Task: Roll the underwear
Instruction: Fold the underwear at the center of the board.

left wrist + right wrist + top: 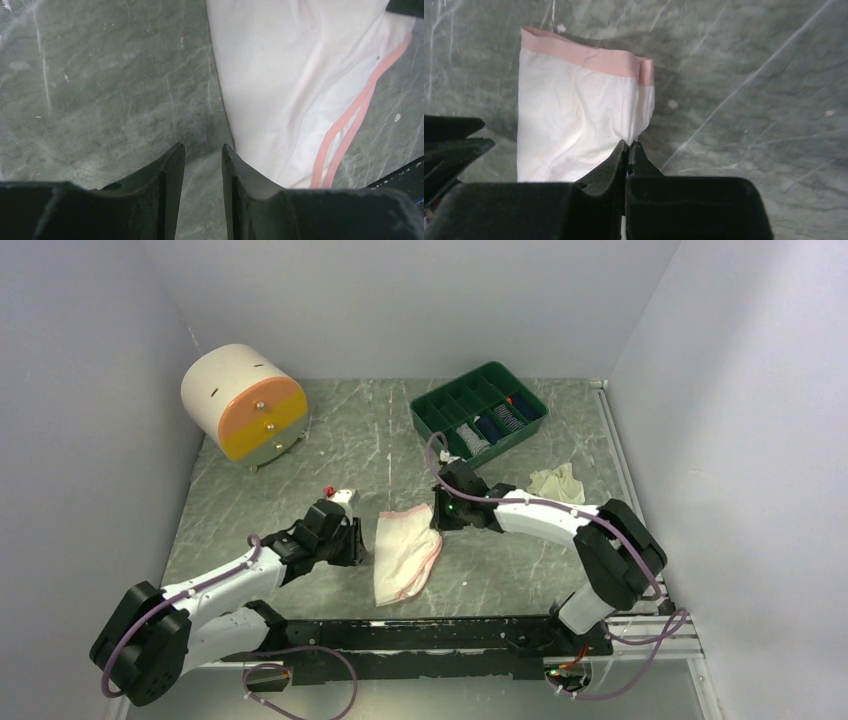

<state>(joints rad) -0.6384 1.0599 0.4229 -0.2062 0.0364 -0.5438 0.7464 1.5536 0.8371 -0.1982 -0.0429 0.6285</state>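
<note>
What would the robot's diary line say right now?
left gripper: open, beside pink-trim underwear | right gripper: shut on its edge | underwear: flat, unrolled

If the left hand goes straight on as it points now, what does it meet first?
Likely the bare table, close beside the edge of the pink-trimmed underwear; depth is unclear.

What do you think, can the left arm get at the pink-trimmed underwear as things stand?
Probably yes. The left gripper sits right beside the underwear, fingers parted, with only bare table between them and the cloth's edge. The right gripper pinches the far right corner, clear of that path.
</note>
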